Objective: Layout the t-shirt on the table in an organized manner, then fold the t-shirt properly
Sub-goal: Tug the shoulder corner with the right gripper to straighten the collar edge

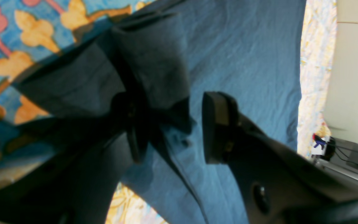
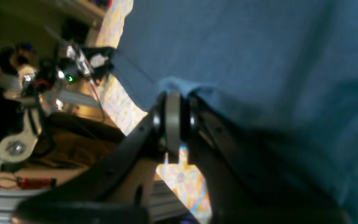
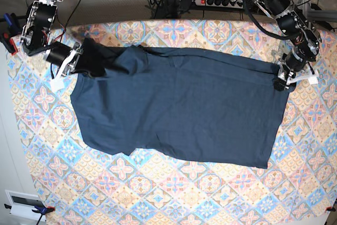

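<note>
While the right pincer (image 2: 174,124) is pinching the t-shirt (image 2: 259,62) by its edge, the left pincer (image 1: 176,130) is partly open, with cloth stretching lengthwise between them.

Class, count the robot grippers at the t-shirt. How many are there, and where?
2. The right gripper is at the t-shirt on the base view's left, by the bunched sleeve; the left gripper is at its right-hand corner.
</note>
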Tool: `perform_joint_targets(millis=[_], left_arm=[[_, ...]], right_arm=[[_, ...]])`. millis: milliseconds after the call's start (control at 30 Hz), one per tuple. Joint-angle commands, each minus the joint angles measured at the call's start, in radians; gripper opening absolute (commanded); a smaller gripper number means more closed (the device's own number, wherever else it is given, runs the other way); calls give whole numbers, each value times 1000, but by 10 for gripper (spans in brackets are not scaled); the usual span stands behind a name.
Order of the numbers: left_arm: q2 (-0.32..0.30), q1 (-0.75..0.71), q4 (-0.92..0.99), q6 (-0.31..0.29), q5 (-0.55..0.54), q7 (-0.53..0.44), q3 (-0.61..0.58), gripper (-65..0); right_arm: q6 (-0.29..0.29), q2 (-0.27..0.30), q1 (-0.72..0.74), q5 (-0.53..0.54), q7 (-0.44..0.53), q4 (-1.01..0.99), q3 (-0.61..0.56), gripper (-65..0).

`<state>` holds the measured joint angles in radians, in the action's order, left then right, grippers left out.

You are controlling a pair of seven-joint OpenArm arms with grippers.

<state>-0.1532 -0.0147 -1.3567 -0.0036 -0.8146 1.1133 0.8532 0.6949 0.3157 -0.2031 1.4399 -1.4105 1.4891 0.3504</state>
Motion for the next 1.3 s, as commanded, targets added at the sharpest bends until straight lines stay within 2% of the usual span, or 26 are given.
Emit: perform_joint_targets(millis=[0, 133, 300, 433, 533, 733, 800, 967, 1167, 1267], left_arm=[[-13, -4, -10, 7, 7, 11, 1, -369], [-23, -6, -10, 7, -1, 11, 1, -369], [-23, -8, -10, 7, -1, 11, 1, -369], [-24, -6, -10, 6, -1, 38, -1, -365], [-24, -8, -45, 4, -2, 84, -1, -362], [-41, -60, -168, 4, -2, 90, -2, -361], [-53, -74, -174, 4, -2, 90, -32, -361], [-79, -113, -174, 4, -2, 83, -84, -361], [-82, -115, -172, 4, -2, 83, -87, -361], [-82, -113, -172, 4, -2, 83, -87, -361]], right_arm=[[3, 15, 24, 31, 14, 5, 9, -617], [3, -19, 32, 29, 36, -32, 5, -599], [3, -26, 20, -40, 38, -9, 16, -458], [3, -26, -48, -60, 38, 74, 49, -391], [3, -14, -112, -63, 38, 152, 82, -391], [3, 53, -203, -64, 38, 207, 101, -391], [3, 56, -218, -78, 38, 201, 101, -391], [3, 56, -220, -242, 38, 201, 97, -390], [3, 52, -218, -367, 43, 199, 95, -387], [3, 50, -218, -385, 47, 183, 95, -387]])
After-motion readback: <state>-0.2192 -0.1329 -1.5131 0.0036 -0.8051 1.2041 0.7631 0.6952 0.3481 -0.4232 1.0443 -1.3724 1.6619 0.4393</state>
